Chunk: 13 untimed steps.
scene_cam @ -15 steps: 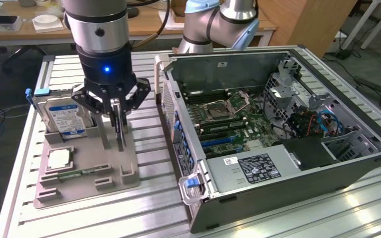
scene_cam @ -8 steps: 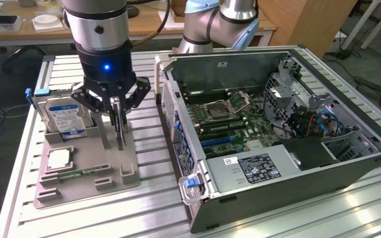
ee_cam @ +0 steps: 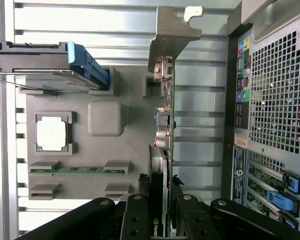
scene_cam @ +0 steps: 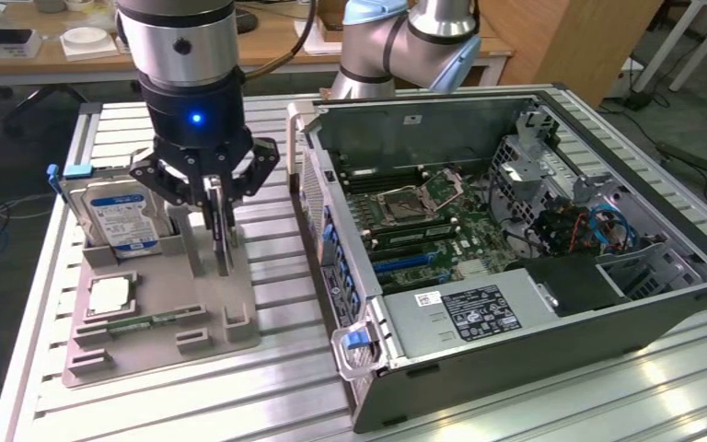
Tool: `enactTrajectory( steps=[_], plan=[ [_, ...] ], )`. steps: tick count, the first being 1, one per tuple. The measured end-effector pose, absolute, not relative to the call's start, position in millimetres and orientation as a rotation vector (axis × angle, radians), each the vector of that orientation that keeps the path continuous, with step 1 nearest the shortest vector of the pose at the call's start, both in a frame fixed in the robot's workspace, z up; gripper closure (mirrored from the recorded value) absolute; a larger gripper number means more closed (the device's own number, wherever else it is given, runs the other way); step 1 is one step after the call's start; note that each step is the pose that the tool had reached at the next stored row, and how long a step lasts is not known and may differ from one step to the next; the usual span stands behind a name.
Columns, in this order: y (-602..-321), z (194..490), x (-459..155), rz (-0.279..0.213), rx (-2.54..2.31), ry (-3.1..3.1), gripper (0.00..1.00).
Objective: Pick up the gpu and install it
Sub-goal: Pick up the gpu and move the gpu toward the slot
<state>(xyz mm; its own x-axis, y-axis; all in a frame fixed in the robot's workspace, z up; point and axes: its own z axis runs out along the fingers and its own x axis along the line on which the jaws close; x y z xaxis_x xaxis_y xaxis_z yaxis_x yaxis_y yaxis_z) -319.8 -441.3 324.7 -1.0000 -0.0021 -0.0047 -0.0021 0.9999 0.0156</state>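
Observation:
The gpu (scene_cam: 221, 244) is a thin dark card standing on edge, upright, over the grey holder tray (scene_cam: 237, 313). My gripper (scene_cam: 214, 207) is shut on its upper edge, one finger on each face. In the wrist view the gpu (ee_cam: 166, 115) runs edge-on away from my gripper (ee_cam: 162, 205), with its pale metal bracket (ee_cam: 174, 30) at the far end. Whether its lower edge still touches the tray slot I cannot tell. The open computer case (scene_cam: 550, 354) lies to the exterior view's right, its motherboard (scene_cam: 427, 230) exposed.
On the tray (ee_cam: 132, 150) sit a silver hard drive with a blue label (scene_cam: 121, 216), a square processor (scene_cam: 110, 295) and a green memory stick (scene_cam: 144, 324). The case's perforated rear panel (ee_cam: 275, 100) stands close beside the card. A second robot arm (scene_cam: 415, 37) rises behind the case.

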Motion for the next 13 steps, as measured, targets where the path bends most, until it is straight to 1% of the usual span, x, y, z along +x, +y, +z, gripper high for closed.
enactTrajectory(
  steps=[13],
  plan=[
    [-441.3,330.1,-319.8,0.024,-0.003,3.137,0.74]
  ],
)
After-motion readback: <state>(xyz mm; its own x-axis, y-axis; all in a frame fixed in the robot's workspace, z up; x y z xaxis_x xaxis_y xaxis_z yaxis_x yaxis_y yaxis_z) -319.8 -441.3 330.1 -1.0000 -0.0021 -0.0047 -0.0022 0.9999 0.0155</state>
